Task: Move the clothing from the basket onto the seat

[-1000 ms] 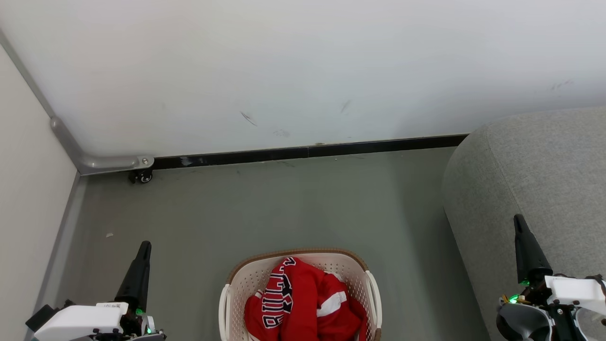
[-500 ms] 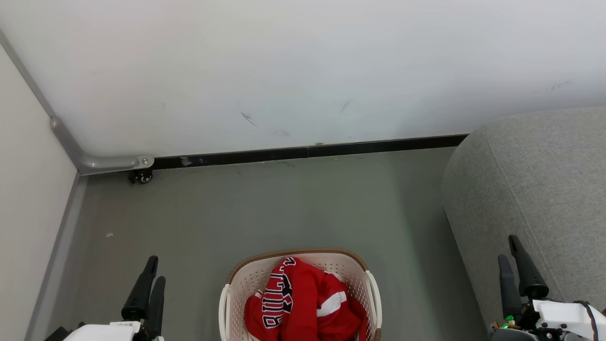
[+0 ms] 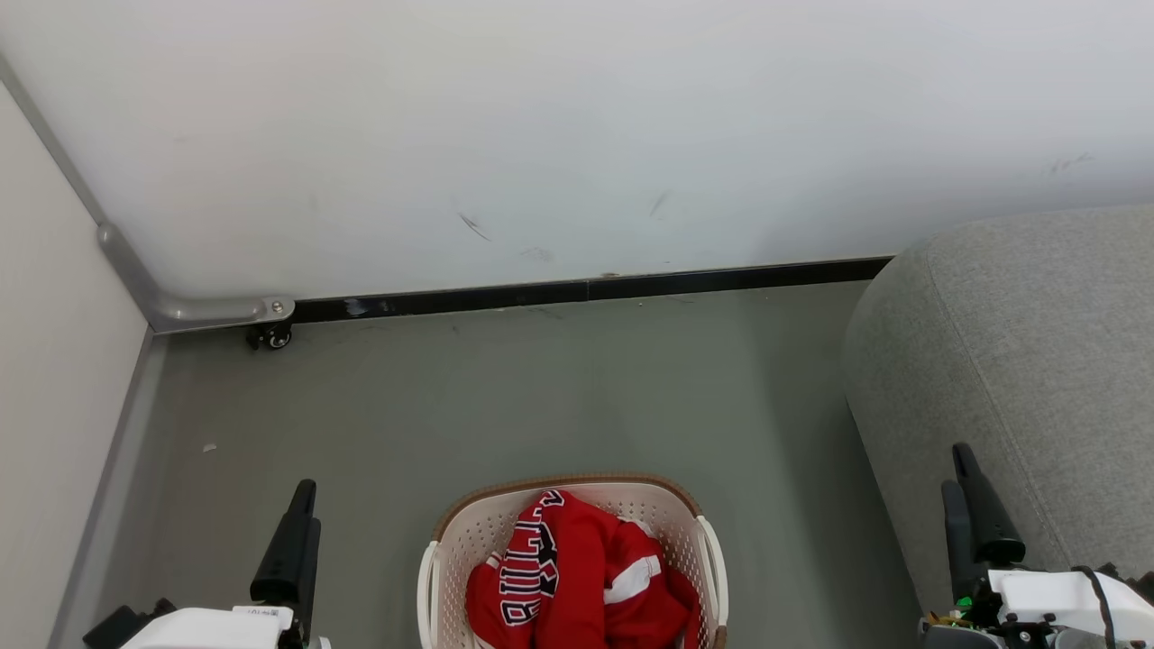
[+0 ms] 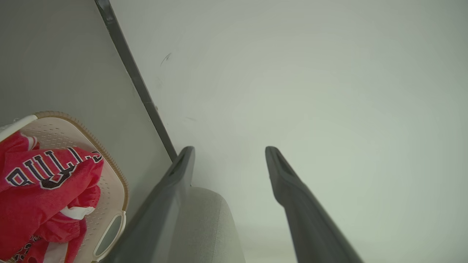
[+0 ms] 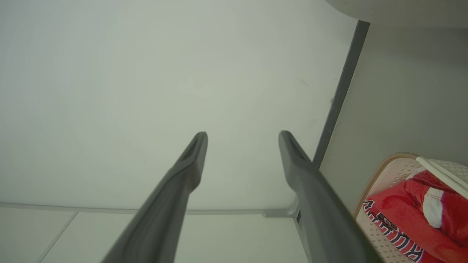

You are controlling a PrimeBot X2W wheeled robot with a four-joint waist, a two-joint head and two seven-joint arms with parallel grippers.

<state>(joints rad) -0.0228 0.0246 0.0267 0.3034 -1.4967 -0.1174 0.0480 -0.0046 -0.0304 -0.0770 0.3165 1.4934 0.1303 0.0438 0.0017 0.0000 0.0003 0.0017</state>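
The left claw and the right claw both stand wide and empty, fingers aimed at the wall. Between them, inward of each and nearer the robot than their tips, sits the basket with the red clothes heaped inside. The sofa lies below the right claw, reaching out on its outer side and running on past it; no cloth lies on the part that shows. Ahead of the left claw is bare floor. The task looks unstarted: everything is left to lift out and carry across.
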